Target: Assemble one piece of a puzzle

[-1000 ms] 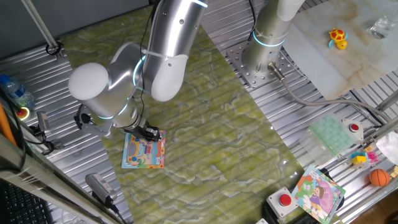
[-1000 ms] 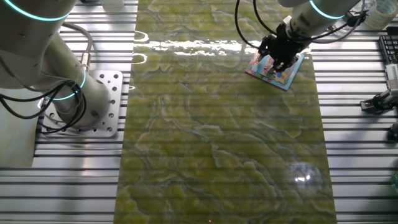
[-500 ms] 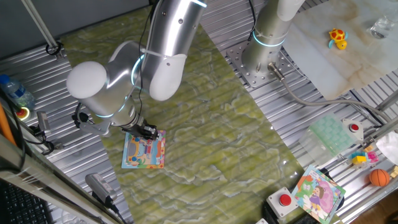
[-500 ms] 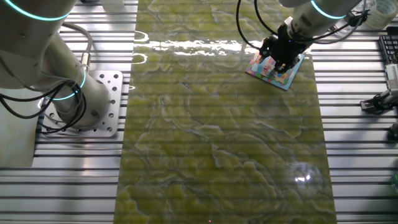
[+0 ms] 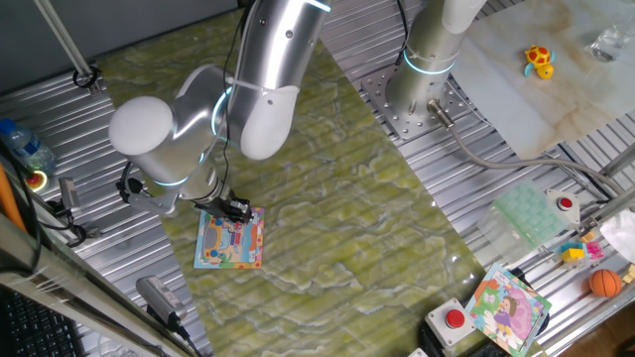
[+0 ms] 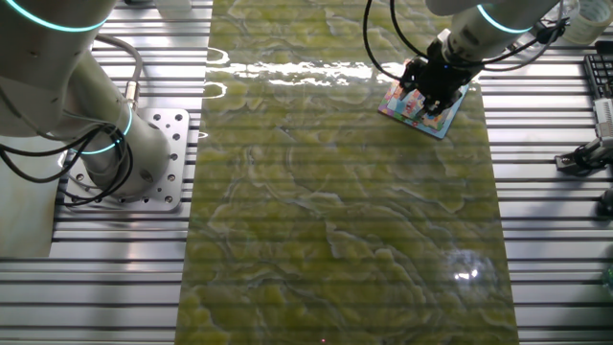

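Bottle (image 5: 22, 144): you are seeing it lying at the far left on the metal slats.
Gripper (image 5: 236, 210): you are holding it low over the puzzle's top edge; whether its jaws are clenched or released cannot be told.
Puzzle (image 5: 229, 244): it is lying flat on the green mat (image 5: 327, 198), near the mat's edge.
Piece: you are not getting a clear sight of it; the gripper is hiding that spot.
Second board (image 5: 508, 307): it is resting far right, well apart.
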Available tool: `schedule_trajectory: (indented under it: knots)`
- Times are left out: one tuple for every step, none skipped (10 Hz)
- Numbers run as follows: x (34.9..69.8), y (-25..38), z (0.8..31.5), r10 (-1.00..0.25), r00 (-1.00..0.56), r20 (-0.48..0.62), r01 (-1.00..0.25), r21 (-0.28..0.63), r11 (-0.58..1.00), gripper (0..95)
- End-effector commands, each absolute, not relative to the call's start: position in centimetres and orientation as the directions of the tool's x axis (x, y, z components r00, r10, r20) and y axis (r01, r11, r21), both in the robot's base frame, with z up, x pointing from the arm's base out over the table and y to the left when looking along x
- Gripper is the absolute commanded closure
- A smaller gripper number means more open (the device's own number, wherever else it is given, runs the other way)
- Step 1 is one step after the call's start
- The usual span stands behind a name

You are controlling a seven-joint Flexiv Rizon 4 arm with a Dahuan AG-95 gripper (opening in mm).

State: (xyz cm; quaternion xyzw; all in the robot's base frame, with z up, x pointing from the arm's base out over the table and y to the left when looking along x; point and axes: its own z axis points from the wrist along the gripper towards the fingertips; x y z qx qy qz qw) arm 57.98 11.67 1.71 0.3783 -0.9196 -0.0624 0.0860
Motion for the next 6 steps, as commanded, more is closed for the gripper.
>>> schedule_trajectory:
  knots:
    - [58.06,11.78,1.65,-0.704,-0.701,0.115,-0.68,0.187,0.709,57.0]
    - [58.05,11.78,1.62,-0.703,-0.702,0.115,-0.68,0.188,0.709,57.0]
    - [58.01,11.83,1.54,-0.703,-0.702,0.117,-0.679,0.189,0.71,57.0]
    - [58.01,11.83,1.54,-0.703,-0.701,0.119,-0.679,0.19,0.71,57.0]
    - [58.01,11.82,1.54,-0.702,-0.703,0.118,-0.678,0.188,0.711,57.0]
    - [58.02,11.81,1.55,-0.703,-0.702,0.117,-0.679,0.187,0.71,57.0]
